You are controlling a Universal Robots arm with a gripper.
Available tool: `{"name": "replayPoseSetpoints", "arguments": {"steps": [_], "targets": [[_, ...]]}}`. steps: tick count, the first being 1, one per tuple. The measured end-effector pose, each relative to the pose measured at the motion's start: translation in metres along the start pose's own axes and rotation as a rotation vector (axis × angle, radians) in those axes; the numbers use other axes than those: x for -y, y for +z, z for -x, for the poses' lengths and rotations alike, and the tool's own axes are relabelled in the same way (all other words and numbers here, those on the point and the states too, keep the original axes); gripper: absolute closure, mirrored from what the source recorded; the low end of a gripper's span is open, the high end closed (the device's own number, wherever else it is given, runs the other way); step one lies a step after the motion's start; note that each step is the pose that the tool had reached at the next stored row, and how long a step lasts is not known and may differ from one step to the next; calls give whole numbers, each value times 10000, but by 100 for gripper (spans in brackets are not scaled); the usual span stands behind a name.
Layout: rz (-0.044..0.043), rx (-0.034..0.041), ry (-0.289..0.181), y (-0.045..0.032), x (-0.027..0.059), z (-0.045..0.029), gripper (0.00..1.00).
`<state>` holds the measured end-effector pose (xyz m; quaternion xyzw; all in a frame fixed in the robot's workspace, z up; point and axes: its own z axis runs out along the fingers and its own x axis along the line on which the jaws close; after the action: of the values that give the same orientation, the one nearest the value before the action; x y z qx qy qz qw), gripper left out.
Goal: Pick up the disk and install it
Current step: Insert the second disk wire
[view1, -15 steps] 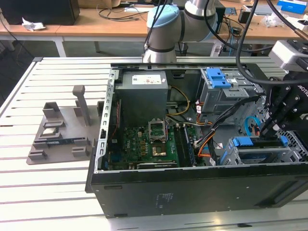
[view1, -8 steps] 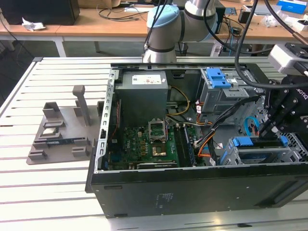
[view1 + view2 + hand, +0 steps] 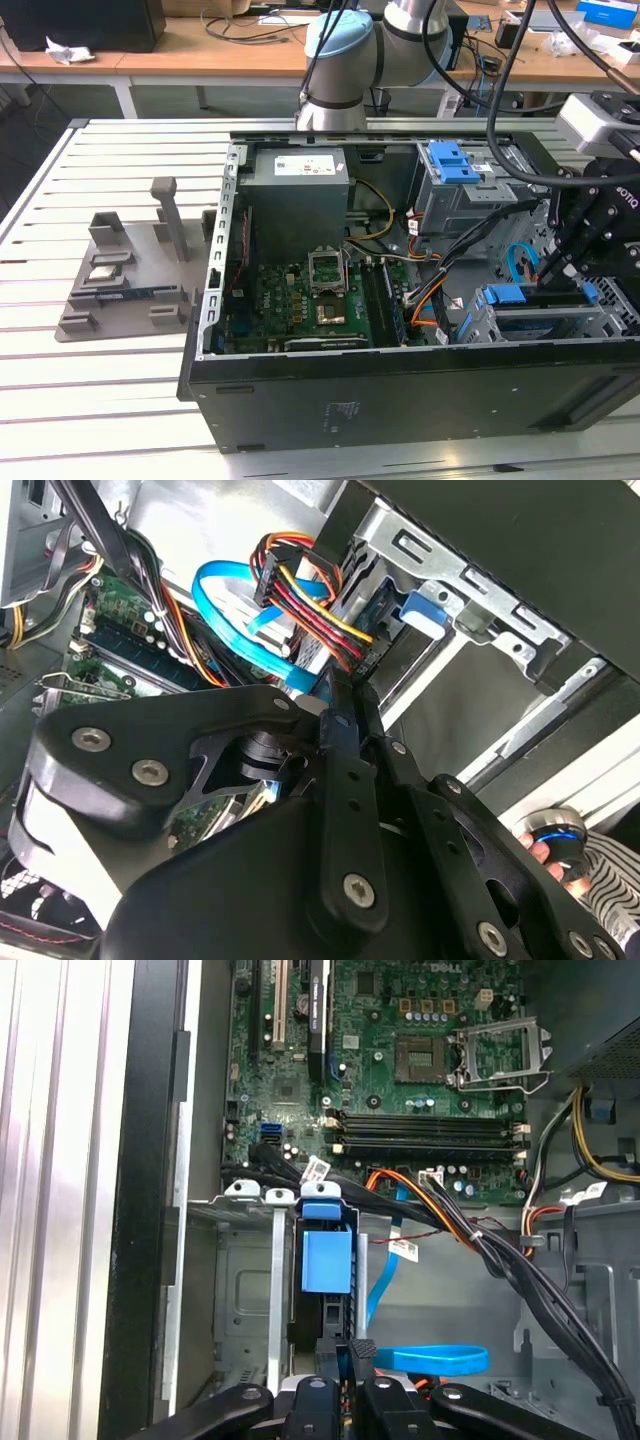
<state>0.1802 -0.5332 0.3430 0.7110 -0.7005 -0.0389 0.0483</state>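
The disk (image 3: 540,320) lies in the metal drive cage (image 3: 478,330) at the open computer case's corner, on the exterior view's right. Its blue carrier frame (image 3: 512,297) shows along the top. In the first wrist view the blue carrier (image 3: 326,1260) stands edge-on in a cage slot. My gripper (image 3: 552,283) reaches down to the disk's end, and its fingers are shut on something thin, most likely at the carrier's end. In the second wrist view the gripper (image 3: 338,695) points among blue and coloured cables (image 3: 290,590). Whether the tips touch the disk I cannot tell.
The open case (image 3: 400,400) sits on a slatted white table (image 3: 100,400). Inside are a motherboard (image 3: 300,300), a power supply (image 3: 297,200) and a second cage with a bare blue clip (image 3: 450,160). A grey fixture (image 3: 130,275) stands on the exterior view's left. A person's fingers (image 3: 545,858) rest by a round knob.
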Motion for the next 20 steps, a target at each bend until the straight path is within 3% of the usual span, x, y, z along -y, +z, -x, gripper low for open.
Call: {"name": "replayPoseSetpoints", "arguments": {"steps": [14,15,16,20], "targets": [[0,12,-1,58,6,-9,83],[1,7,0,56,6,-9,83],[1,1,1,53,6,-9,76],[0,-4,2,7,0,-10,76]]}}
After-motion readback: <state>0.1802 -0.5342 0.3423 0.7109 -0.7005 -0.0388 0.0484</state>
